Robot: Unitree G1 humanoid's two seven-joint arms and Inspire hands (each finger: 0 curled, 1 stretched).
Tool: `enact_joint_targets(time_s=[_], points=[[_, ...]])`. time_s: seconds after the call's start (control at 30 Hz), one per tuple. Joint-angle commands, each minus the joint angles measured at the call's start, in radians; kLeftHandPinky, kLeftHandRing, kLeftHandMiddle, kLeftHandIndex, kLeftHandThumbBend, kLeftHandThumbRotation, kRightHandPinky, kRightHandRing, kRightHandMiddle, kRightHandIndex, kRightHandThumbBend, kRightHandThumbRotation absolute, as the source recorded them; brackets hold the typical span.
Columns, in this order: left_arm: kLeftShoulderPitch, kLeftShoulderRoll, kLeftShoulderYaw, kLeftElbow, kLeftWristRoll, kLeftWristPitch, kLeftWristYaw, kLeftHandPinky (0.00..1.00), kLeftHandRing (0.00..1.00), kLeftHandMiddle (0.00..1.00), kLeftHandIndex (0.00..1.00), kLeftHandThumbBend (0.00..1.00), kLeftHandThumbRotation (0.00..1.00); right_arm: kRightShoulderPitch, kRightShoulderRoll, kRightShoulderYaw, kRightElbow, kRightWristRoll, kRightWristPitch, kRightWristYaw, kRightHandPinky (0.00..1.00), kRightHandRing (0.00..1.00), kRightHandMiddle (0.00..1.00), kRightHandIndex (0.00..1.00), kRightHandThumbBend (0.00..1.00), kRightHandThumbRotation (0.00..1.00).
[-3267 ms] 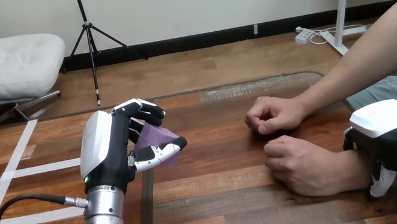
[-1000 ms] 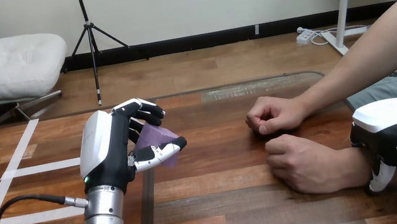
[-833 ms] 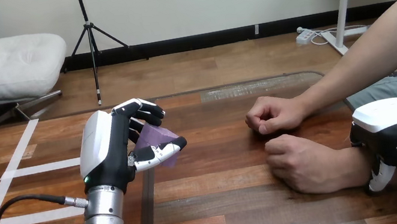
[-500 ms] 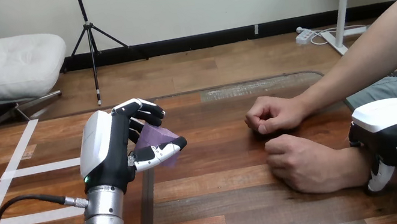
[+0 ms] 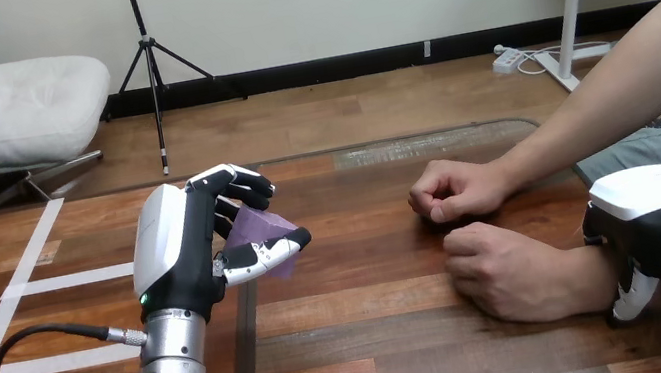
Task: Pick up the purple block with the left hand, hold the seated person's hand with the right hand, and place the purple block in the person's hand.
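The left robot hand (image 5: 184, 257) is standing upright over the left part of the surface (image 5: 383, 340), with its fingers and thumb closing on the block (image 5: 259, 227), so the block is sitting lifted in that grip, clear of the wood and well apart from the person. Toward the right edge, the person's near hand (image 5: 503, 269) is lying on the surface as a loose fist, and the person's far hand (image 5: 454, 190) is resting just beyond it, also closed. The right robot hand (image 5: 630, 233) is lying across the wrist (image 5: 590, 277) of the near hand, with its fingers (image 5: 635, 296) curling down over the wrist's near side, so it is gripping the wrist rather than the palm. Judging from this, the pick is done and the hold is in place or being settled, and the handover itself is not yet begun. The next move is calling for the left arm to carry the block rightward across the surface to the near hand, keeping the pinch firm on the way. That hand is not offering an open palm, so it is likely needing to uncurl or be turned up before the block can be let go into it.
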Motion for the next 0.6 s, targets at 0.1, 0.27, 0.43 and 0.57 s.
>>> enact_joint_targets(time_s=[0.1, 0.27, 0.43, 0.57], points=[[-0.069, -0.005, 0.024, -0.036, -0.03, -0.016, -0.014, 0.41, 0.46, 0.52, 0.53, 0.65, 0.0, 0.003, -0.037, -0.025, -0.059, 0.013, 0.014, -0.011, 0.4, 0.48, 0.53, 0.52, 0.74, 0.0], [-0.07, -0.012, 0.028, -0.037, -0.042, -0.015, -0.029, 0.41, 0.46, 0.52, 0.53, 0.65, 0.0, 0.001, -0.047, -0.035, -0.074, 0.027, 0.006, -0.016, 0.4, 0.48, 0.53, 0.53, 0.73, 0.0], [-0.071, -0.015, 0.027, -0.039, -0.048, -0.014, -0.033, 0.4, 0.46, 0.51, 0.53, 0.65, 0.0, 0.002, -0.053, -0.048, -0.088, 0.048, 0.002, -0.032, 0.39, 0.48, 0.53, 0.52, 0.75, 0.0], [-0.073, -0.018, 0.028, -0.04, -0.05, -0.011, -0.038, 0.39, 0.45, 0.51, 0.53, 0.65, 0.0, 0.002, -0.057, -0.059, -0.098, 0.062, -0.002, -0.041, 0.38, 0.48, 0.53, 0.51, 0.76, 0.0]])
